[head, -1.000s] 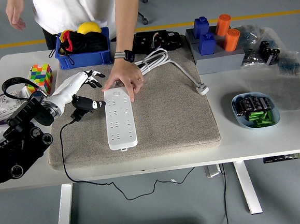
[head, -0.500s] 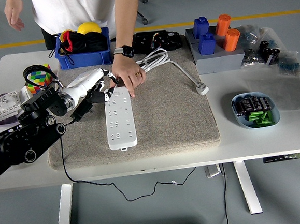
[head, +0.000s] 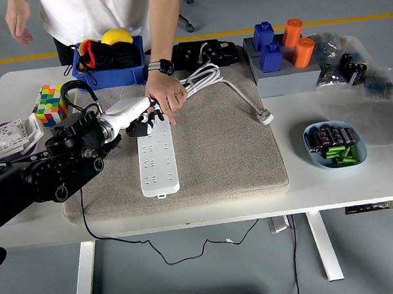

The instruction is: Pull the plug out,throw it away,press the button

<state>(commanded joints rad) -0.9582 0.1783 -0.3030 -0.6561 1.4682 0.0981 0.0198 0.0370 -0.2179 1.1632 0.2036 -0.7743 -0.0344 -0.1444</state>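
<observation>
On mat: left hand point(head: 142, 121) fingers touching power strip point(head: 157, 153) top end.

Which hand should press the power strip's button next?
Left, probably. The left hand is at the power strip's far end, beside the person's hand holding it down. The right hand is out of view.

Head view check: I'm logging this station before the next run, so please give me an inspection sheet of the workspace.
Surface: white table with a grey mat.
Job's things: white power strip lies on the mat; plug visible.
Clutter: Rubik's cube, blue bin, bowl of batteries, blue and orange blocks.
Grippers: left robot hand at the strip's far end; right nothing seen.
Cables: white cord coiled behind the strip; black cable over the near edge.
Surroundings: person's hand holds the strip's far end.
</observation>
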